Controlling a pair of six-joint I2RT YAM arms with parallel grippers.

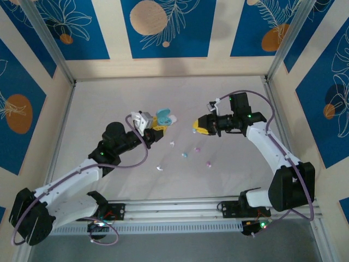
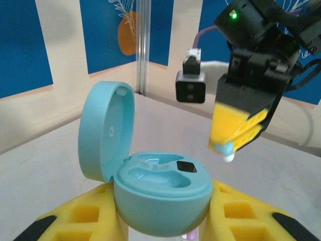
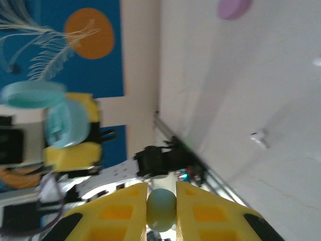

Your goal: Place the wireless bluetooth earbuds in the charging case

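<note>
My left gripper [image 1: 155, 129] [image 2: 163, 213] is shut on the light teal charging case [image 1: 163, 117] [image 2: 160, 198], held above the table. Its lid [image 2: 107, 131] stands open and both moulded wells look empty. My right gripper [image 1: 197, 127] [image 2: 226, 148] [image 3: 161, 201] is shut on a light teal earbud [image 2: 226, 148] [image 3: 161, 208], pinched between the yellow fingertips. It hovers just right of the case, apart from it. The case [image 3: 65, 123] is a blur at the left of the right wrist view. Several other earbuds lie on the table: white [image 1: 172, 143], teal-blue [image 1: 184, 154], pink [image 1: 197, 148].
More small buds lie nearer the arms, one pink [image 1: 208, 162] and one white [image 1: 159, 168] [image 3: 260, 138]. A blurred pink thing [image 3: 233, 7] sits at the top of the right wrist view. Patterned walls and metal posts [image 1: 281, 46] enclose the grey table [image 1: 109, 103].
</note>
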